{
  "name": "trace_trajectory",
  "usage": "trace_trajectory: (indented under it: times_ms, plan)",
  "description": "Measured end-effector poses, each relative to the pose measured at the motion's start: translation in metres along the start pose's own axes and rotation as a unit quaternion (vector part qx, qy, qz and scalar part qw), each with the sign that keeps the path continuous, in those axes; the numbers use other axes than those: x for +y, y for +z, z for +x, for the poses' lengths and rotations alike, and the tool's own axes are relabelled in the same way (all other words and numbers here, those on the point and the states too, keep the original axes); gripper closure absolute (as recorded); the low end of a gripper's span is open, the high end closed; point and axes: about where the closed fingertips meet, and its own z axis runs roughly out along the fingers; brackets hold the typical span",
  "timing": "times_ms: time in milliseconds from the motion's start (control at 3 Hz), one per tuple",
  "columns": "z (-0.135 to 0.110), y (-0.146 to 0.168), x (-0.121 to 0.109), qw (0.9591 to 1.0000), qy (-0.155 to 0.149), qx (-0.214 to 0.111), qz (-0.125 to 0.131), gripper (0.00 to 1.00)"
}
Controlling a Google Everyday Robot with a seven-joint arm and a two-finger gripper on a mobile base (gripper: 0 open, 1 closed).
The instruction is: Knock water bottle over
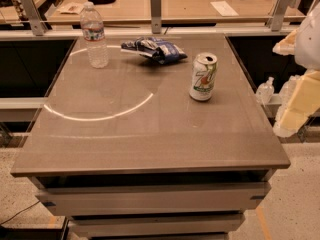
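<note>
The water bottle [94, 35] stands upright near the far left corner of the brown table [140, 134]. It is clear and ribbed, with a white cap and a pale label band. My gripper [296, 104] hangs at the right edge of the view, off the table's right side. It is far from the bottle and touches nothing.
A green-and-white soda can [203, 77] stands right of the table's centre. A blue chip bag [153, 49] lies at the back middle. Small clear bottles [265, 90] sit off the table's right side. Another table [175, 4] with papers stands behind a rail.
</note>
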Motion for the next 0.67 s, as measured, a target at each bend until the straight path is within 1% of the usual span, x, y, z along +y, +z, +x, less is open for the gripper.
trace_trajectory:
  times_ms: [333, 667]
  plan:
    - [0.0, 0.0, 0.0, 1.0, 0.0, 0.0, 0.0, 0.0]
    - [-0.0036, -0.0008, -0.002, 0.9999, 0.01, -0.008, 0.001, 0.0]
